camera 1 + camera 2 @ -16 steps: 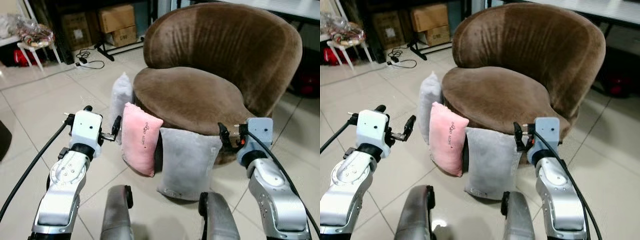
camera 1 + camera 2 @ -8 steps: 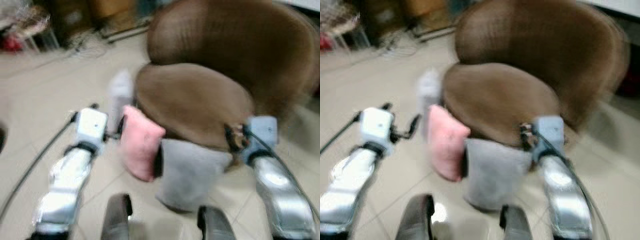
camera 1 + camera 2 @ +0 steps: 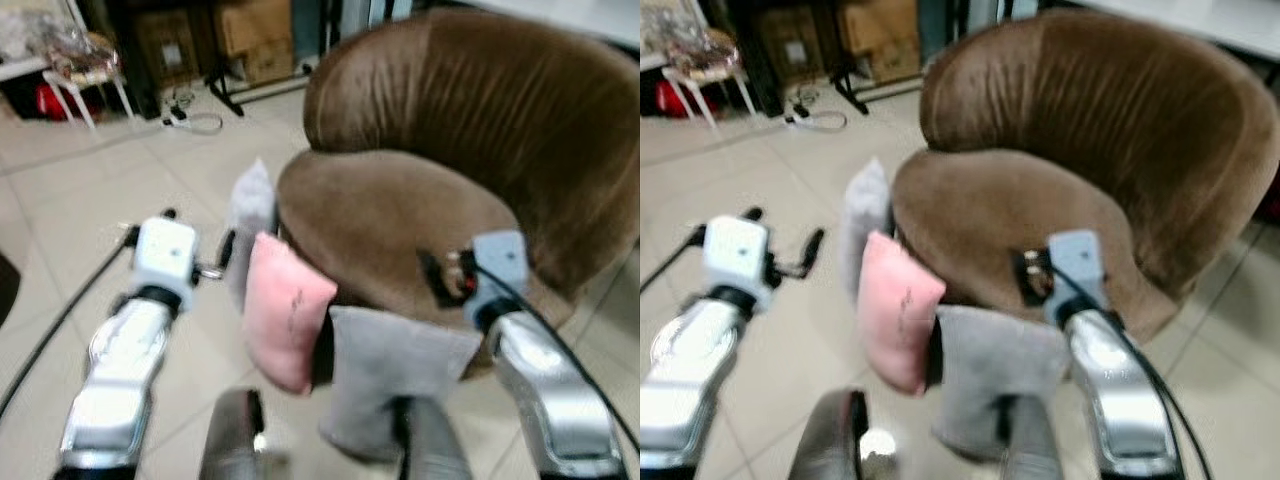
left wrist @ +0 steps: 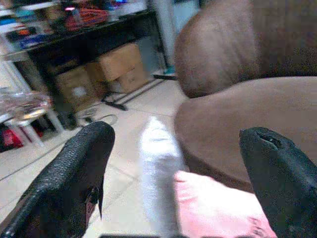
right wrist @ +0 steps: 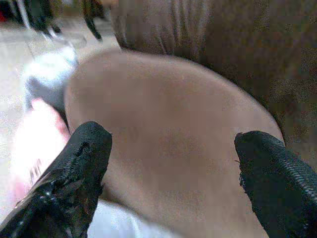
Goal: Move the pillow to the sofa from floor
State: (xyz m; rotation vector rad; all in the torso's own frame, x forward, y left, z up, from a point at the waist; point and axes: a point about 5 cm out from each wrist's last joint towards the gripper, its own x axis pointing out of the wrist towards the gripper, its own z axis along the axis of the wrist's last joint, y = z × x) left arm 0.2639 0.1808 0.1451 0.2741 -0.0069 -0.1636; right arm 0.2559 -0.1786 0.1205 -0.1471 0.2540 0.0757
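Three pillows lean against the front of the brown round sofa on the tiled floor: a pink pillow, a grey pillow to its right, and a pale pillow behind it. My left gripper is open, just left of the pink pillow and not touching it. In the left wrist view the pale pillow and the pink pillow lie between the spread fingers. My right gripper is open above the grey pillow, in front of the sofa seat.
Cardboard boxes and a black stand sit behind the sofa on the left. A white stool with bags stands at the far left, with a cable on the floor nearby. My knees are close to the pillows.
The camera has moved forward and tilted, so the sofa looks larger and the pillows sit lower in the picture. Both grippers remain open and hold nothing.
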